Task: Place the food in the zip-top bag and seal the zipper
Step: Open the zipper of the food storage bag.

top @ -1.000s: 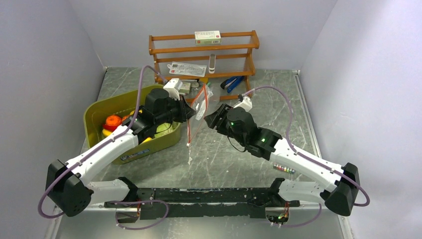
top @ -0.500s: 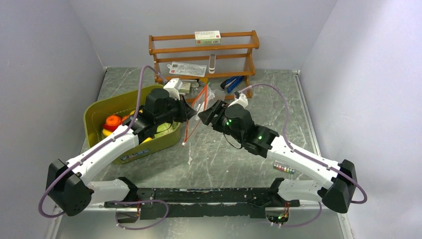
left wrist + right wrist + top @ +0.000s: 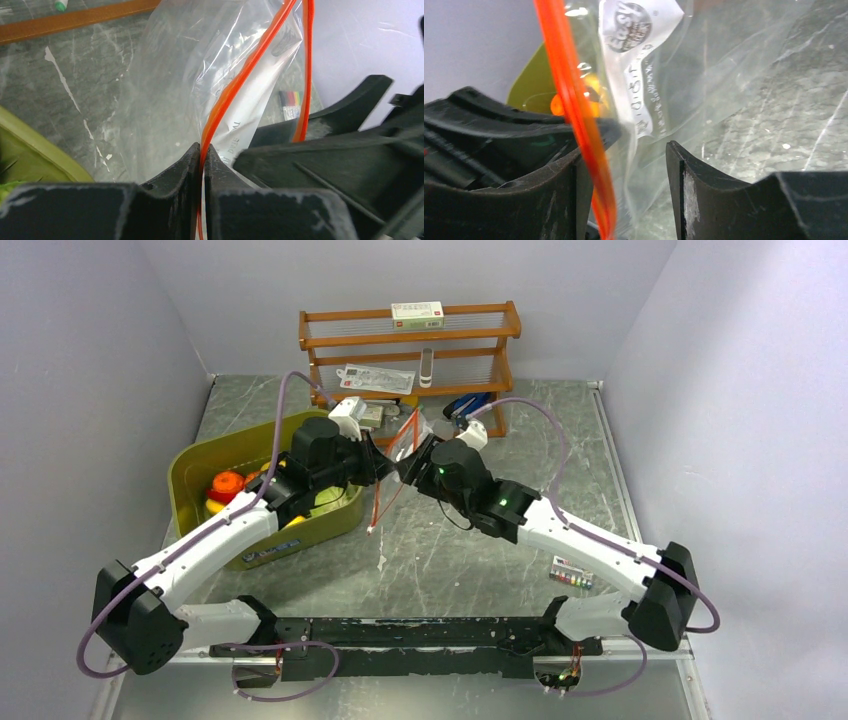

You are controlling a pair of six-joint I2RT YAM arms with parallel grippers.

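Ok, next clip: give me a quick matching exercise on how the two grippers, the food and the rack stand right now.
Things:
1. left gripper
2. right gripper
3. food
4. wooden rack

States or places:
A. in the green tub
B. open, zip-top bag between its jaws
C. at the far edge of the table
D. shut on the zipper

Pairs: 1-D, 2-B, 3-A, 4-C

Soft even light; close zipper [image 3: 581,130] blurred, bag [image 3: 165,75] glinting.
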